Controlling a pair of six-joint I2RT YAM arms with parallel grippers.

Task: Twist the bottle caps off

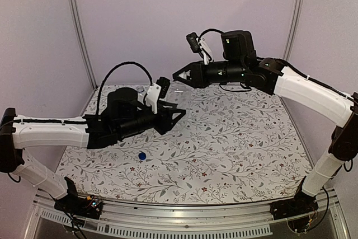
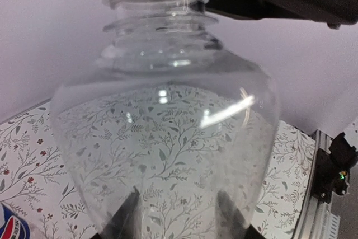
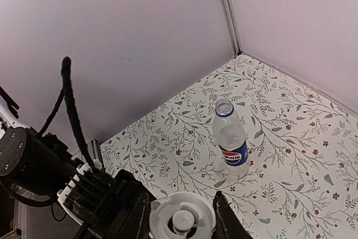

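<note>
Two arms, two bottles, two caps over a floral-print table (image 1: 235,149). L: the left gripper (image 1: 177,115) is clamped on the lower body of the plain bottle (image 2: 168,138), held off the table near centre. Its dark fingers (image 2: 127,219) show thru the clear plastic. R: the right gripper (image 1: 179,75) is closed tight on the whitish cap (image 3: 182,216) at that bottle's neck, jaws pressed to either side. The plain bottle is clear, unlabelled and round-shouldered, w/ thread rings under the cap. The Pepsi bottle (image 3: 230,146) stands upright toward the far left of the table, apart from both grippers, mouth open, w/ a blue ring at the neck and a blue label band round its middle. The blue cap (image 1: 142,155) lies loose on the table, near side, below the left arm. Hard to make out: the plain bottle all but vanishes in the top view, and whether the whitish cap is threaded on or free can't be told. The left wrist view cuts that cap off at its top edge and shows only a sliver of Pepsi label at bottom left.
</note>
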